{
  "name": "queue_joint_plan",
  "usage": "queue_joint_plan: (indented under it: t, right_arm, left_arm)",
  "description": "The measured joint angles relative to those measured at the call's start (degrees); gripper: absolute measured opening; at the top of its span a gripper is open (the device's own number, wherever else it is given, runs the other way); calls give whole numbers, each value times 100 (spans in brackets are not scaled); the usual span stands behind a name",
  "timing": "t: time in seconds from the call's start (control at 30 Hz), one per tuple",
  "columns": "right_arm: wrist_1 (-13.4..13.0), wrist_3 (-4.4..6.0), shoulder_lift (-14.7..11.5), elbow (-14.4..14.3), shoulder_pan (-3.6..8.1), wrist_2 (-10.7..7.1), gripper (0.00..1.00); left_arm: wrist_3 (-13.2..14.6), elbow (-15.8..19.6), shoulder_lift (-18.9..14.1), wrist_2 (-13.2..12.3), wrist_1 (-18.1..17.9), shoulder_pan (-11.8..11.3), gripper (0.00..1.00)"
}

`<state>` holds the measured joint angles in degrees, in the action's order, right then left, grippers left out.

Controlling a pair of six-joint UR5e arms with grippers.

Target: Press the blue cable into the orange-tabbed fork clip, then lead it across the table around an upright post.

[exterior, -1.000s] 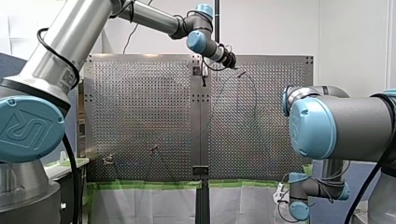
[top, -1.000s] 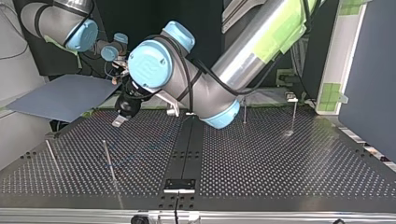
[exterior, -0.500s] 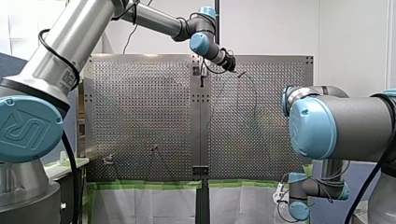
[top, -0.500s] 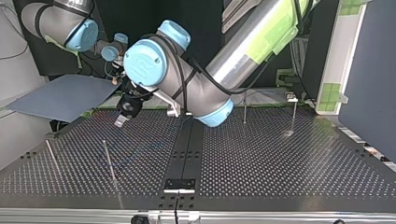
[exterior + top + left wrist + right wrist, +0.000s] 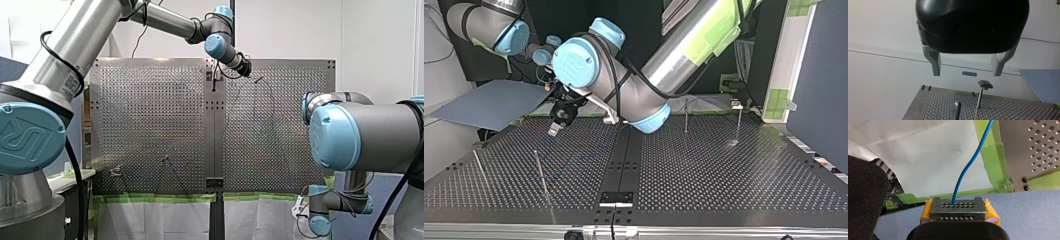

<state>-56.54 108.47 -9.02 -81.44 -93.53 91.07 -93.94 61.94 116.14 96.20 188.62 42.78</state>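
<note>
The blue cable (image 5: pixel 967 168) rises from between the yellow pads of my right gripper (image 5: pixel 957 206), which is shut on it low beside the table's taped edge. On the table the blue cable (image 5: pixel 574 162) shows as a faint line past an upright post (image 5: pixel 540 170). My left gripper (image 5: pixel 967 73) hangs open above the plate with nothing between its metal fingers (image 5: pixel 935 65). A post with a flat clip head (image 5: pixel 985 85) stands ahead of it. In the top view my left gripper (image 5: pixel 554 131) hovers behind that upright post. I cannot make out an orange tab.
More upright posts (image 5: pixel 686 115) (image 5: pixel 739 120) stand at the top view's right, another post (image 5: pixel 478 165) at its left. A blue-grey sheet (image 5: pixel 494 102) lies beyond the table's left corner. My left arm (image 5: pixel 634 95) stretches over the plate's middle.
My left arm's wrist has swung a little toward the top view's left, and its gripper has stayed open near the same spot. The right arm has not moved.
</note>
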Motion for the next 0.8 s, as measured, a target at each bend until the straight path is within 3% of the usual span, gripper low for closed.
queue_joint_plan:
  t: [0.8]
  right_arm:
    - [10,0,1,0,-33,8,0]
  left_arm:
    - [-288,5,-9,1064,30,232,100]
